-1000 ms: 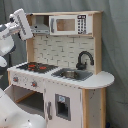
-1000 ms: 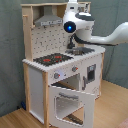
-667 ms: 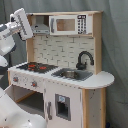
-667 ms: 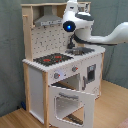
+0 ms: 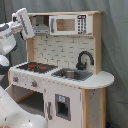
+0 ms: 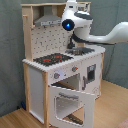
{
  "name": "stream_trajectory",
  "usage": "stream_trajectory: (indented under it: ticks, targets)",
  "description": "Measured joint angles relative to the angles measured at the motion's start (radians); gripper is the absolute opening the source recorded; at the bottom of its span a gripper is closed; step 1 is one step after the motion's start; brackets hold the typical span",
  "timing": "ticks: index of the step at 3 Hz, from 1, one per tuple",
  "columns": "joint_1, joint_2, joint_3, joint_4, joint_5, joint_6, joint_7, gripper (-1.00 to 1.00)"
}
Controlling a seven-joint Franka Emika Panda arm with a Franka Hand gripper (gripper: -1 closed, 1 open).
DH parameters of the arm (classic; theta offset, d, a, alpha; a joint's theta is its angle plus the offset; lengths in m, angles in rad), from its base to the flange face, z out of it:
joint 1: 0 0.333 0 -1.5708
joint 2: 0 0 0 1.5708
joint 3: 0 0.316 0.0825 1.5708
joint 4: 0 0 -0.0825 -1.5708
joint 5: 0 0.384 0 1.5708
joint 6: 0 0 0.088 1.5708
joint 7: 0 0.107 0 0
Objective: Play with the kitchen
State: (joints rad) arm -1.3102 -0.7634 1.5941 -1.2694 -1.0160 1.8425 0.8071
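The toy kitchen (image 5: 65, 70) stands upright on a wooden floor (image 6: 112, 112) against a grey curtain backdrop (image 5: 115, 45). Its counter (image 5: 102, 80) carries a black and red hob (image 5: 36, 66) on the first exterior view's left, with a sink (image 5: 70, 74) and a black faucet (image 5: 84, 59) beside it. A microwave (image 5: 70, 24) sits in the upper shelf and a grey hood (image 6: 47, 20) hangs above the hob.

In the second exterior view the oven door (image 6: 70, 102) hangs open, tilted outward and down, its window showing. A second, narrow door (image 6: 91, 74) beside it is shut.

The white robot arm (image 6: 107, 32) reaches in at upper-shelf height. The claw (image 5: 23, 22) is raised near the hood corner in the first exterior view. Whether the claw is released or clenched cannot be determined; no object is seen in it.
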Motion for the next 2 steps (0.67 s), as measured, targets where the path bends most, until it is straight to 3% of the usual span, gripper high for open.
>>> stream_trajectory:
  ticks: [2]
  targets:
    - [-0.146,0.013,0.035,0.0,0.127,0.012,-0.005,-1.0]
